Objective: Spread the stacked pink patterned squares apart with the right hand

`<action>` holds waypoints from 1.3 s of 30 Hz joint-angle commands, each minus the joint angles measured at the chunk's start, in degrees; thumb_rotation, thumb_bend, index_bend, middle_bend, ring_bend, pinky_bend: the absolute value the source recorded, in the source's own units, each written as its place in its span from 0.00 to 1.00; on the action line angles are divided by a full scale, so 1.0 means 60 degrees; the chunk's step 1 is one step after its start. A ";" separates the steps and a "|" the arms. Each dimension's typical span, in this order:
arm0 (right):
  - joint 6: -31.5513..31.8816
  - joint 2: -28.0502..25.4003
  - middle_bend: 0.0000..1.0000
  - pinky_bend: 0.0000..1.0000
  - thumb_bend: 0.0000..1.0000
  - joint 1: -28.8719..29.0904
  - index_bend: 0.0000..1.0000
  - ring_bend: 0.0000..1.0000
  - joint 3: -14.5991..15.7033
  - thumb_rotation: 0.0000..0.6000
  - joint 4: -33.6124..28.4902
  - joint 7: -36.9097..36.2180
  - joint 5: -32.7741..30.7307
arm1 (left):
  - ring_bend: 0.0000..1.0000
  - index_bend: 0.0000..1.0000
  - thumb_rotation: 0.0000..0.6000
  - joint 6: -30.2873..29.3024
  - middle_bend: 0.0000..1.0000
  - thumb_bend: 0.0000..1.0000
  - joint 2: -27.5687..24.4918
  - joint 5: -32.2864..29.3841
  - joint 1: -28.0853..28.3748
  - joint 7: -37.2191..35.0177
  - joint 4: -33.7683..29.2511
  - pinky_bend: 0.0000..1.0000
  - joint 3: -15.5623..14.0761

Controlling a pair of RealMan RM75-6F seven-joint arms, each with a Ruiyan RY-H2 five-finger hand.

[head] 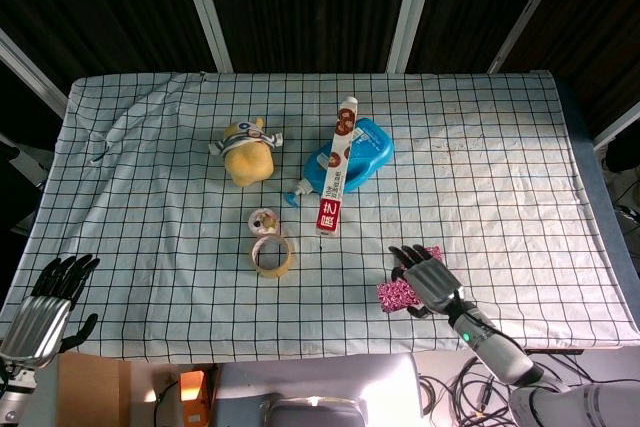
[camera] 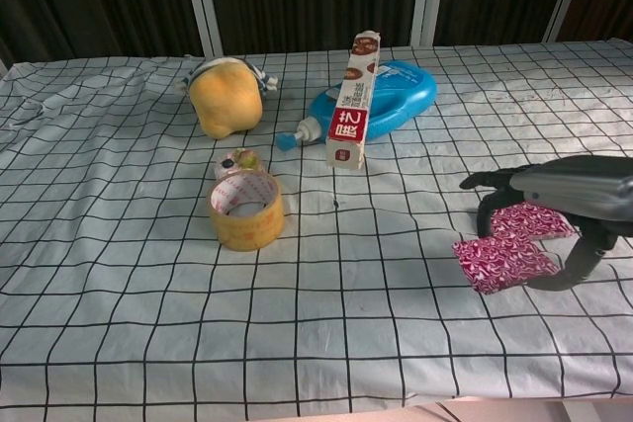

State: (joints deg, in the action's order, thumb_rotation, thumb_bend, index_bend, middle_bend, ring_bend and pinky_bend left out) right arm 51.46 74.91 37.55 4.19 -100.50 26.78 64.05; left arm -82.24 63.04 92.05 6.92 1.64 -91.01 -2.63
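Note:
Two pink patterned squares lie on the checked cloth at the front right, partly fanned out. The nearer square (camera: 499, 262) (head: 393, 295) sticks out to the front left. The other square (camera: 539, 218) (head: 432, 250) shows behind it, mostly hidden under my right hand (camera: 559, 195) (head: 427, 278). That hand is palm down over both squares, fingers spread, fingertips (camera: 485, 216) touching the pink surface, thumb down beside the near square. It grips nothing. At the front left corner my left hand (head: 47, 305) hangs off the table, fingers apart and holding nothing.
A tape roll (camera: 246, 209) with a small round tin (camera: 237, 162) behind it sits left of centre. Further back are a yellow plush toy (camera: 226, 96), a blue bottle (camera: 381, 96) and a long red-and-white box (camera: 354, 106) leaning on it.

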 commanded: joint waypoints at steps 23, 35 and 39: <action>-0.0026 -0.0080 0.00 0.08 0.19 -0.0097 0.09 0.00 -0.0515 1.00 0.0733 0.0105 -0.1168 | 0.00 0.00 1.00 -0.0035 0.06 0.38 -0.0004 0.0012 -0.0031 -0.0045 0.0031 0.00 -0.0002; -0.0816 0.0439 0.00 0.08 0.19 0.0360 0.19 0.00 -0.0665 1.00 0.1992 0.0211 -0.2309 | 0.00 0.00 1.00 0.0172 0.06 0.38 0.0020 -0.0113 0.0072 0.0044 -0.0020 0.00 0.0049; -0.0813 0.0531 0.00 0.08 0.19 0.0390 0.27 0.00 -0.0687 1.00 0.2084 0.0149 -0.2326 | 0.00 0.00 1.00 0.0172 0.06 0.38 0.0019 -0.0124 0.0069 0.0048 -0.0020 0.00 0.0048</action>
State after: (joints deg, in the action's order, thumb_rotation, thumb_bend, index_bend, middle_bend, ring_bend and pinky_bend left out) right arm 46.57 78.08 39.87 0.08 -88.00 27.70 50.08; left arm -81.21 63.16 91.31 7.34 1.93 -91.13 -2.34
